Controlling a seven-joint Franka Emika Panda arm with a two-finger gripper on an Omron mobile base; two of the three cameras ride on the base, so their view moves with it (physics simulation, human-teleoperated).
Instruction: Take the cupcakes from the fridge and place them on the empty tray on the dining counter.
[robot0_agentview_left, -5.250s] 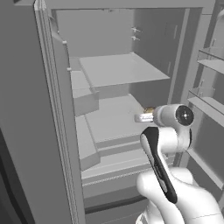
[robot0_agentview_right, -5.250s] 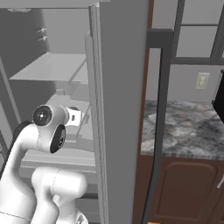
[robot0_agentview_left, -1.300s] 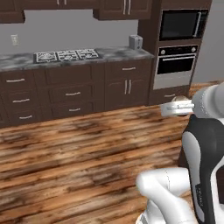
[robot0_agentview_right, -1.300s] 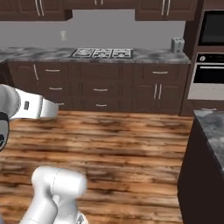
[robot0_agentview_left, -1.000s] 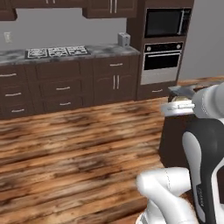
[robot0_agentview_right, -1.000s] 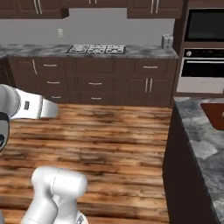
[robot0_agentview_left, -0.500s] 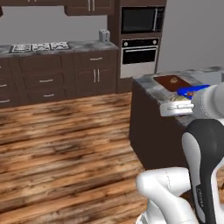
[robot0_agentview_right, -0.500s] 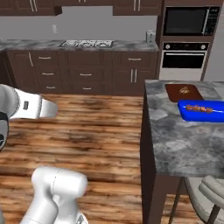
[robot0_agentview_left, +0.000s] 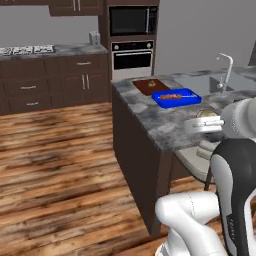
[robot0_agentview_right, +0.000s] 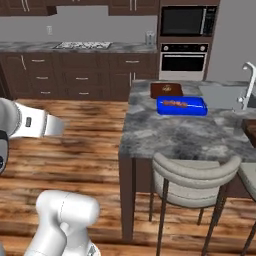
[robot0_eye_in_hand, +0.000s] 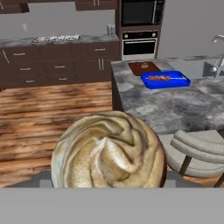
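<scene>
The gripper (robot0_agentview_left: 212, 116) is clamped on the tan cupcake (robot0_eye_in_hand: 108, 151) filling the hand view's lower centre; setting it on the blue tray (robot0_agentview_right: 182, 106), upper right, would misplace it.

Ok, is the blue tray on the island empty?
No, the blue tray holds brown skewered food on the dining counter.

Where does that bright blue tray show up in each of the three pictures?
Left base view: the blue tray lies right of centre, in the upper half, on the dining counter.
Right base view: right of centre, upper half.
Hand view: upper right.
Shared landmark: the reddish-brown board just beyond it.
</scene>
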